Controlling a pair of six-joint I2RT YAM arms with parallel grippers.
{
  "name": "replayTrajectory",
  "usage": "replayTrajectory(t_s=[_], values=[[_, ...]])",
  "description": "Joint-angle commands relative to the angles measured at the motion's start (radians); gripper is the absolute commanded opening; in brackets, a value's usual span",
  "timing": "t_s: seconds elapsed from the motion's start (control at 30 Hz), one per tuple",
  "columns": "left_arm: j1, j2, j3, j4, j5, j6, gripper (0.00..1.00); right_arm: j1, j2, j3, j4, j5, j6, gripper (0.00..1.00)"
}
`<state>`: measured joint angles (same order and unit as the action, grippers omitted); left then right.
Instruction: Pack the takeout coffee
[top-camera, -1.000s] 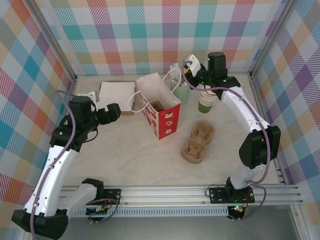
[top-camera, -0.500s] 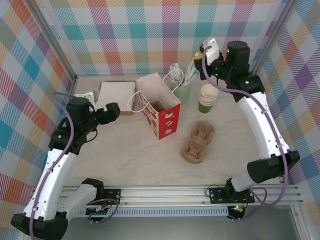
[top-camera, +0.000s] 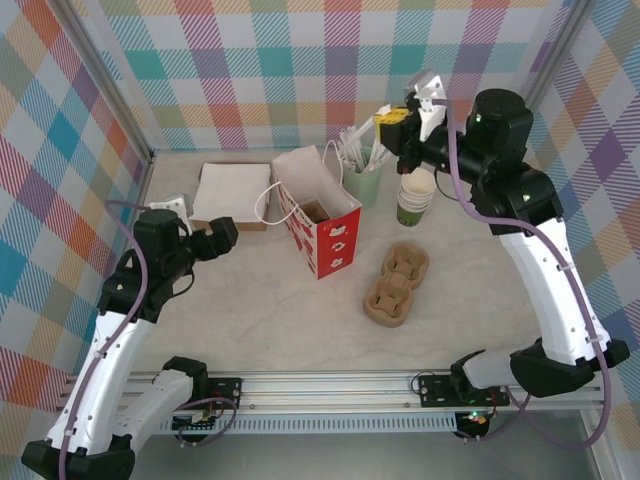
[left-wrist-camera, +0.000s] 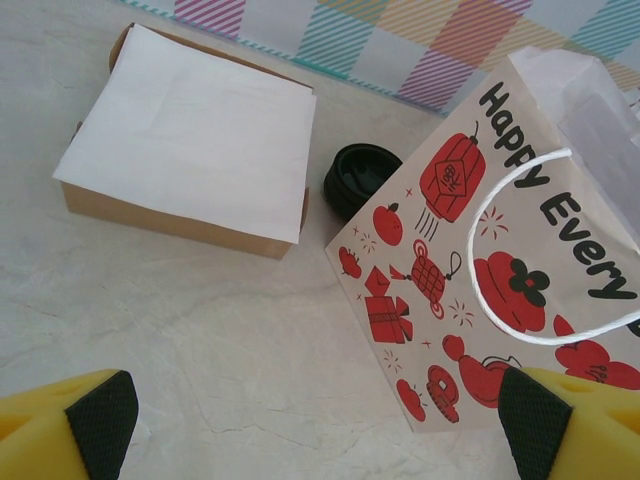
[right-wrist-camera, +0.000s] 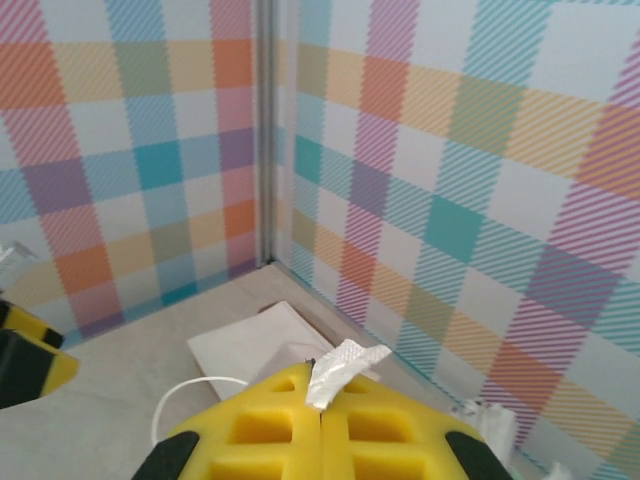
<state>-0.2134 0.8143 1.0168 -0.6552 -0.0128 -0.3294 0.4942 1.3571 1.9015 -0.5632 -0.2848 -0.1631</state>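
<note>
Likely light and crushable, best gripped below its round black plastic lid (left-wrist-camera: 360, 168), the takeout coffee (left-wrist-camera: 350, 188) stands just beside the red-printed paper bag (left-wrist-camera: 470, 230); left gripper (left-wrist-camera: 312, 420) jaws gape, right gripper (right-wrist-camera: 320, 398) jaws pinch a white scrap (right-wrist-camera: 345, 362).

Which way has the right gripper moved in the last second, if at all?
Yes: the right gripper rose and shifted right, its wrist clearing the stack of cups.
</note>
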Motion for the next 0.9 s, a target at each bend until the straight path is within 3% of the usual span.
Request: replayTrajectory(t_s=[0.0, 0.37, 0.6, 0.87], values=[[0.008, -0.026, -0.016, -0.012, -0.023, -0.017, 0.95, 0.054, 0.041, 0.025, 0.004, -0.009, 0.02, 0.0], [0.009, -0.043, -0.021, -0.021, -0.035, -0.018, 0.95, 0.122, 0.172, 0.281, -0.079, 0.135, -0.116, 0.0], [0.009, -0.042, -0.021, -0.02, -0.044, -0.019, 0.95, 0.129, 0.225, 0.42, -0.114, 0.153, -0.168, 0.0], [0.009, -0.037, -0.017, -0.016, -0.059, -0.051, 0.95, 0.136, 0.3, 0.418, -0.187, 0.088, -0.101, 0.01]])
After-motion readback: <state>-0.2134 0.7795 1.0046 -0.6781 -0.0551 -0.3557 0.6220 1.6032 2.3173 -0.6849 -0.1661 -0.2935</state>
